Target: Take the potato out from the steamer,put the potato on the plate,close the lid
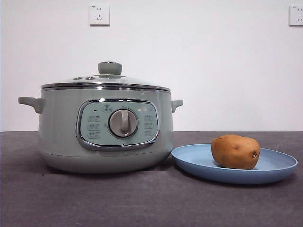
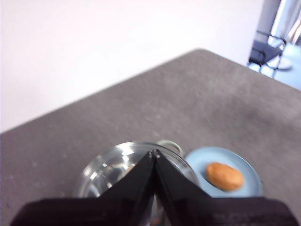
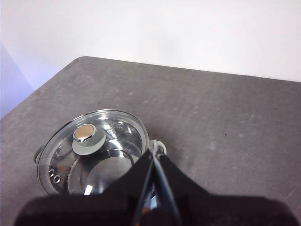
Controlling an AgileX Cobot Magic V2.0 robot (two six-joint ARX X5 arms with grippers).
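The pale green steamer (image 1: 104, 127) stands left of centre on the table, and its glass lid (image 1: 106, 81) with the green knob rests on top of it. To its right lies the light-blue plate (image 1: 234, 164), and the brown potato (image 1: 235, 151) sits on it. In the left wrist view my left gripper (image 2: 154, 153) is shut and empty, high above the lid (image 2: 110, 169) and the plate (image 2: 242, 162) with the potato (image 2: 224, 176). My right gripper (image 3: 154, 153) is likewise shut and empty, high above the lid (image 3: 94, 150). Neither arm shows in the front view.
The dark grey table (image 1: 142, 203) ends at a white wall with two sockets (image 1: 99, 14). A black chair (image 2: 265, 47) stands beyond the table's far corner in the left wrist view.
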